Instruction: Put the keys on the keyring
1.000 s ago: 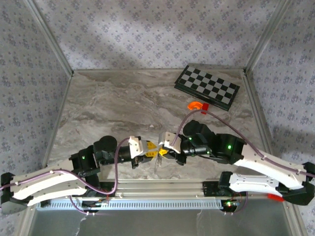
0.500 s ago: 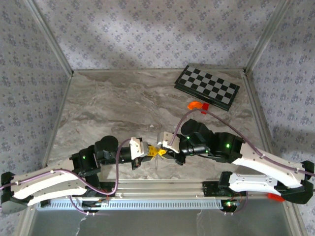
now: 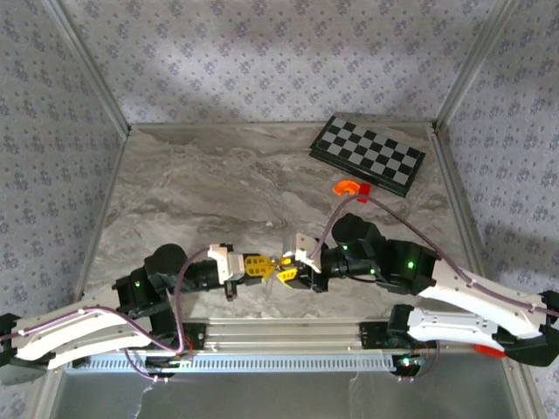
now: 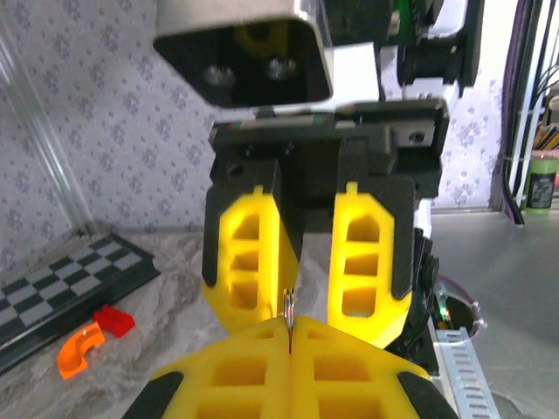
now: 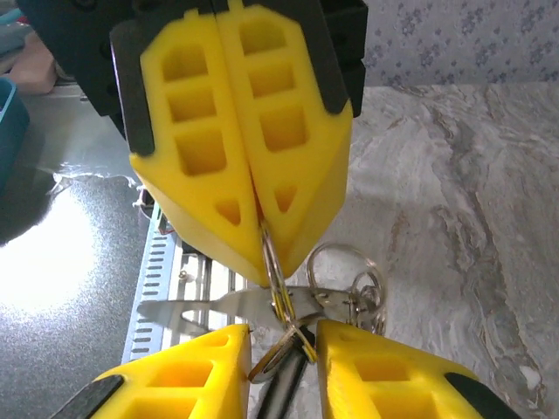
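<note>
The keyring [image 5: 272, 262] is a thin silvery loop, seen edge-on, and my left gripper [image 5: 262, 262] is shut on its upper part. In the left wrist view that ring [image 4: 288, 307] pokes up from the closed yellow pads of my left gripper [image 4: 289, 330]. The keys [image 5: 203, 307] hang from the ring: a flat silvery blade points left and a darker piece [image 5: 284, 388] drops down. My right gripper [image 5: 284, 340] stands open just below, its fingers either side of the dark piece. From above, both grippers meet tip to tip over the table: left gripper [image 3: 259, 266], right gripper [image 3: 286, 273].
Smaller silvery rings [image 5: 349, 272] dangle to the right of the keyring. A folded chessboard [image 3: 367, 154] lies at the back right, with an orange-red curved piece [image 3: 349, 187] in front of it. A slotted metal rail [image 3: 279, 336] runs along the near edge.
My left gripper has closed on the keyring and its arm has drawn back a little to the left. My right gripper, shut before, has opened its fingers.
</note>
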`<state>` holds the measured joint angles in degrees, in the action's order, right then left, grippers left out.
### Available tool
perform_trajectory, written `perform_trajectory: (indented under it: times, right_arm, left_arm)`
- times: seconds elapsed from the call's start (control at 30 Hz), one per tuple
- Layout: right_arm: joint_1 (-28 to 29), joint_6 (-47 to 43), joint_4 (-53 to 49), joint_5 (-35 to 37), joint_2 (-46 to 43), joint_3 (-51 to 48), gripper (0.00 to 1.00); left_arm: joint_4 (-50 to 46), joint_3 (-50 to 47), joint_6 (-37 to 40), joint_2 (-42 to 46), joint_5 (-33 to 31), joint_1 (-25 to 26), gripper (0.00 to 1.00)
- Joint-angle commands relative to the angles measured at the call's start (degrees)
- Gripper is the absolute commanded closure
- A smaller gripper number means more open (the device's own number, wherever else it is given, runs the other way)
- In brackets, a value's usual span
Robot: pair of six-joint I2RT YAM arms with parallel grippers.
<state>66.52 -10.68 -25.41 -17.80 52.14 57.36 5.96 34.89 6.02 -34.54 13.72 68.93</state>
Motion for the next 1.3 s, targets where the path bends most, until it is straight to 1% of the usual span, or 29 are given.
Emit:
perform_trajectory:
  times: [0.0,0.23,0.47,0.57,0.67,0.8,0.87,0.93,0.97,1.03,1.17,1.27]
  right_arm:
    - [0.2,1.8,4.7,-1.9,-2.3,-1.8,0.75]
    - [-0.3,2.3,8.9,-3.8,-6.4,-4.6,0.7]
    - [-0.7,2.7,9.9,-3.9,-6.8,-5.0,0.71]
    - [-0.8,2.8,10.0,-4.0,-6.7,-5.1,0.76]
    - [-0.8,2.5,9.7,-3.5,-6.7,-5.3,0.83]
    - [-0.8,1.5,8.6,-2.1,-6.7,-4.9,0.99]
    - [-0.7,1.3,7.5,-0.5,-6.3,-4.2,1.0]
    - [-0.4,0.2,3.9,1.3,-5.0,-2.3,1.0]
    - [-0.1,-0.6,2.1,2.2,-4.3,-1.4,1.0]
    - [0.7,-2.2,-1.5,4.5,-2.7,0.4,1.0]
    - [1.7,-4.1,-6.8,7.5,0.0,3.5,1.0]
    - [2.0,-4.9,-8.8,8.0,2.1,5.2,1.0]
  left_arm:
    - [7.0,-0.2,-0.8,0.1,3.4,0.1,1.0]
    - [9.7,-1.3,-2.4,-0.7,4.6,0.1,1.0]
    - [10.2,-0.9,-2.4,-2.1,5.7,0.1,1.0]
    - [10.4,-0.9,-2.6,-2.2,6.0,0.1,1.0]
    - [10.6,-1.1,-2.8,-1.9,6.0,0.1,1.0]
    - [9.8,-1.1,-2.8,-1.8,5.0,0.1,1.0]
    - [7.1,-0.7,-2.2,-1.5,2.8,0.1,1.0]
    - [1.2,1.3,-0.7,-1.5,-0.8,0.1,0.99]
    - [-1.7,2.3,-0.1,-1.5,-2.4,0.1,0.96]
    - [-8.2,4.3,1.3,-2.0,-5.1,0.1,0.94]
    - [-16.7,8.3,2.8,-4.6,-6.7,0.1,0.89]
    - [-19.6,9.9,3.5,-7.1,-7.4,0.1,0.87]
